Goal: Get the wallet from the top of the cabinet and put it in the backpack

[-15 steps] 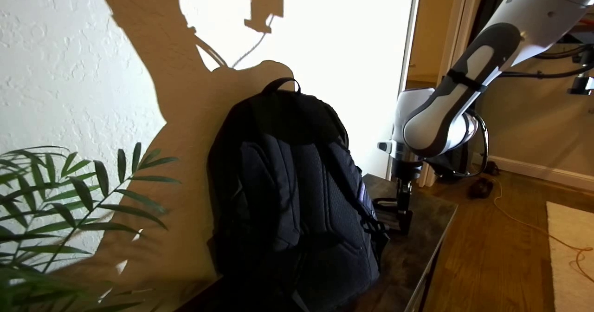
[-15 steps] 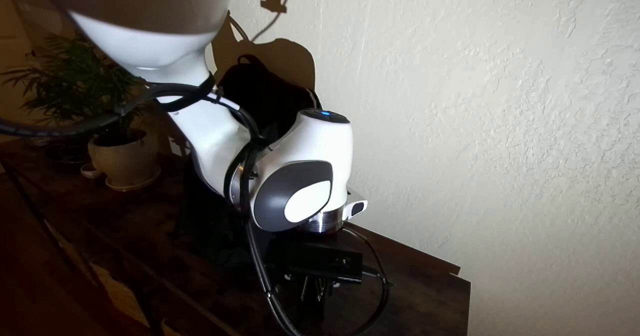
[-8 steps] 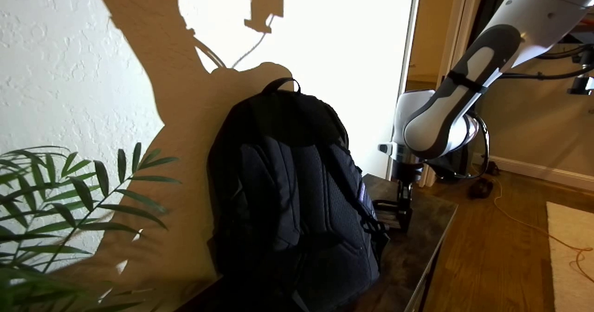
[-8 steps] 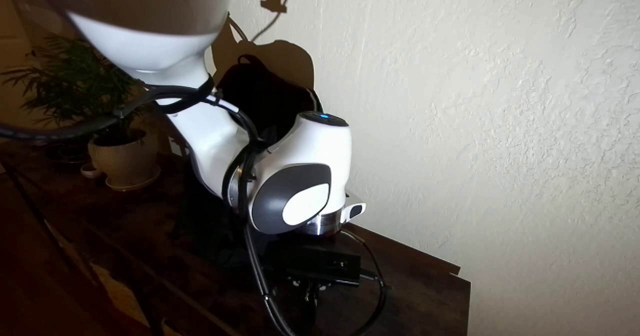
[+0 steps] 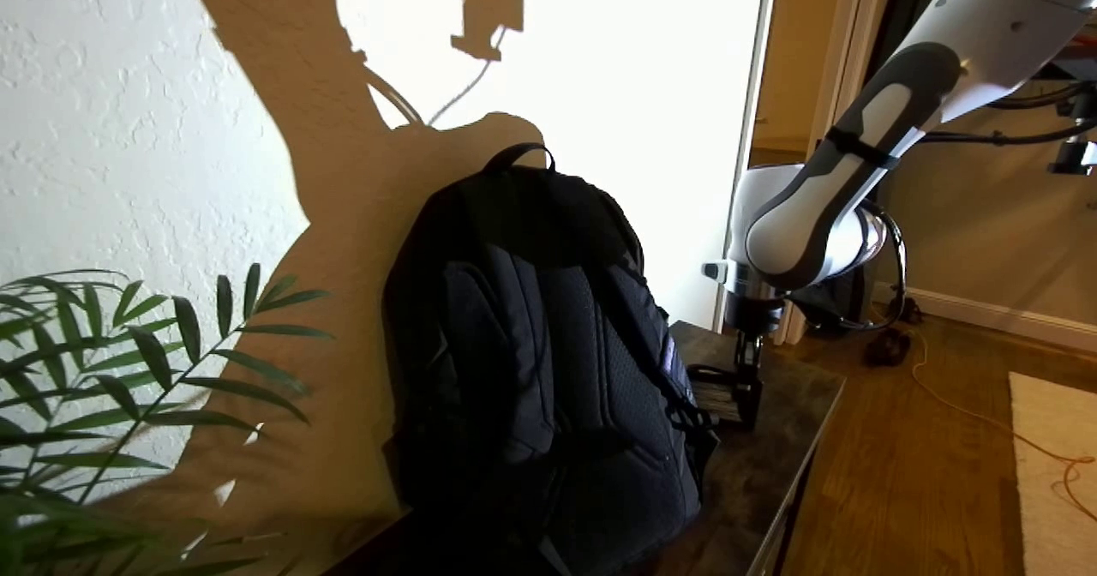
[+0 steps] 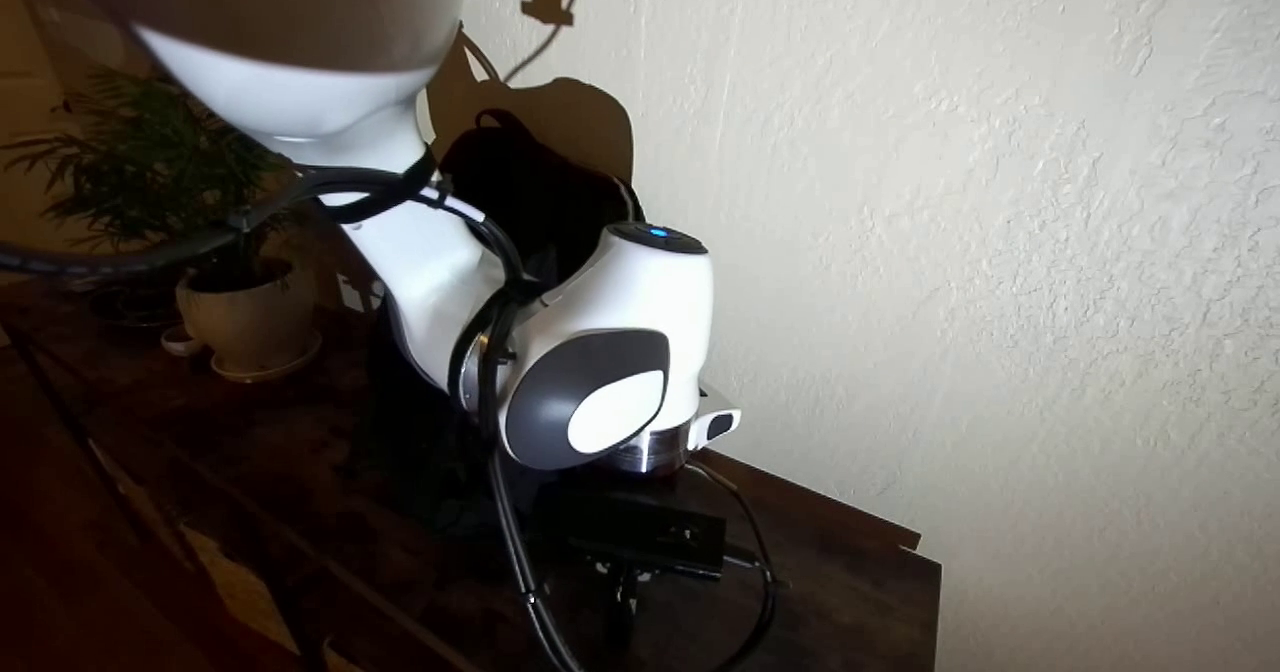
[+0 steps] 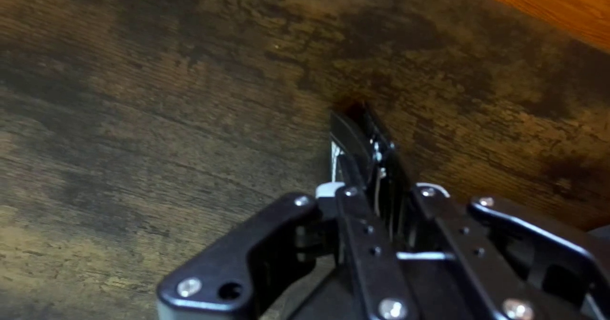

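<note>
Wall [image 6: 950, 302] filled the back in both exterior views, with a big brown shadow [image 5: 283, 105] on it. Cabinet [image 6: 840, 592] ran along the wall, dark brown, wood floor [image 5: 908, 473] past its edge. Arm [image 5: 814, 216] hung over the cabinet's end, wrist pointing down; in an exterior view it hid much of the backpack. Backpack [image 5: 548, 362] stood on the cabinet, straps facing out, loop handle on top. Plant [image 6: 150, 172] sat in a pale pot [image 6: 250, 322] on the cabinet, well apart from the fingers. Green fronds [image 5: 154, 362] showed lower left in an exterior view. Fingers [image 7: 364, 236] were low over the cabinet top, near the backpack's side, clamped on the wallet. Wallet [image 7: 356, 136] was between them, nearly edge-on in the wrist view. Black on black, outline hard to separate; couldn't tell if it touched the cabinet.
</note>
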Controlling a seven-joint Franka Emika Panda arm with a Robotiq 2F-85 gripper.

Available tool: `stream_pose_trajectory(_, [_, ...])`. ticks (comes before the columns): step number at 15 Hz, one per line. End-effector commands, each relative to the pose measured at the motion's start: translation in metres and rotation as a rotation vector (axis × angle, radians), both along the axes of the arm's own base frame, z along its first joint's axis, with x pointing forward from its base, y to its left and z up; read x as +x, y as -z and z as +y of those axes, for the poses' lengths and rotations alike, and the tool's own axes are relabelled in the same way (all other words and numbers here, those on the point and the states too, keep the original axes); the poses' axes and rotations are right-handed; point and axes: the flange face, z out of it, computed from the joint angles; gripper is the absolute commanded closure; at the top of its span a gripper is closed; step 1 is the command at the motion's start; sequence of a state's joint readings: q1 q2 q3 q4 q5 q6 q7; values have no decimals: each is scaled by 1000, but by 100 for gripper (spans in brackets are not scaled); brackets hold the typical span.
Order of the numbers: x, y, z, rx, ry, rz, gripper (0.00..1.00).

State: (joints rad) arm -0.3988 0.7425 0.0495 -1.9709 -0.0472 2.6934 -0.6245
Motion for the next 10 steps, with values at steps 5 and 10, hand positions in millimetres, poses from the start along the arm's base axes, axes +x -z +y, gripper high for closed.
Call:
stream_pose_trajectory(5, [-7, -48, -11, 2, 87, -17, 96])
stream_pose_trajectory(10, [-7, -83, -13, -11, 107, -13, 96])
